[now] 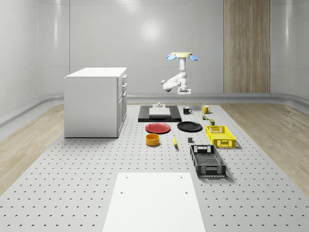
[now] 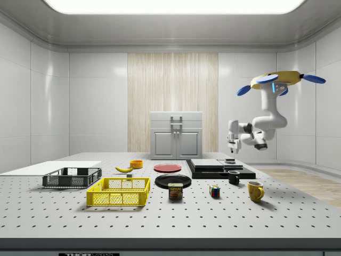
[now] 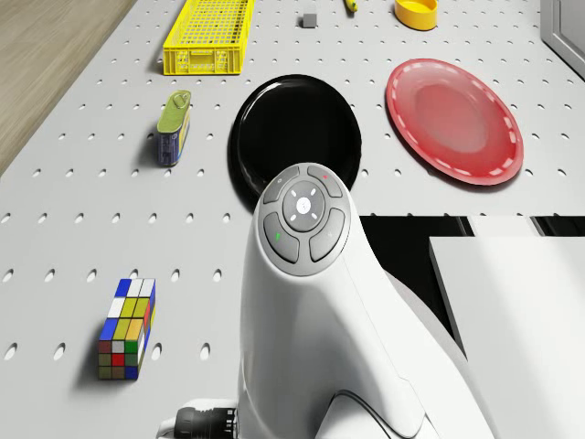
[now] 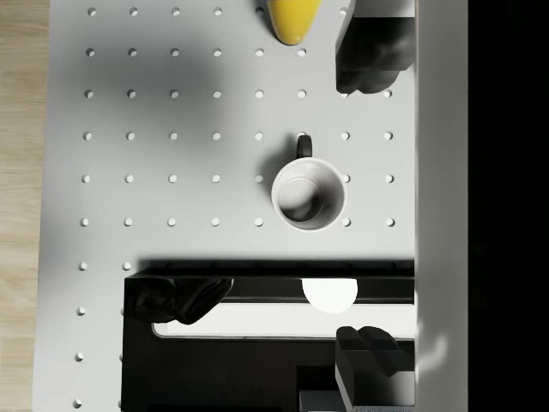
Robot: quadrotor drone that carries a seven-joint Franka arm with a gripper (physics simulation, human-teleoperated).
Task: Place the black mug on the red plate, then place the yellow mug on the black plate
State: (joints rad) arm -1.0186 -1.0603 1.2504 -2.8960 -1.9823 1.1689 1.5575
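Note:
The black mug (image 1: 187, 110) stands upright on the perforated table beside the black platform, white inside, handle toward the yellow mug (image 1: 205, 109). In the wrist view the black mug (image 4: 309, 193) lies almost between my fingers (image 4: 369, 47), seen from straight above, with the yellow mug (image 4: 292, 17) at the picture's edge. My gripper (image 1: 184, 92) hangs open well above the black mug (image 2: 234, 177), empty. The drone (image 2: 281, 80) hovers high over that corner of the table. The red plate (image 1: 158, 127) and black plate (image 1: 189, 126) lie side by side nearer the front.
A black platform (image 1: 159, 113) with a grey block sits right next to the mug. A can (image 2: 175, 190), Rubik's cube (image 2: 214, 191), yellow crate (image 1: 220, 136), black crate (image 1: 207, 160), orange bowl (image 1: 152, 139) and banana (image 1: 175, 140) lie around. A white cabinet (image 1: 95, 101) stands at the whole-scene view's left.

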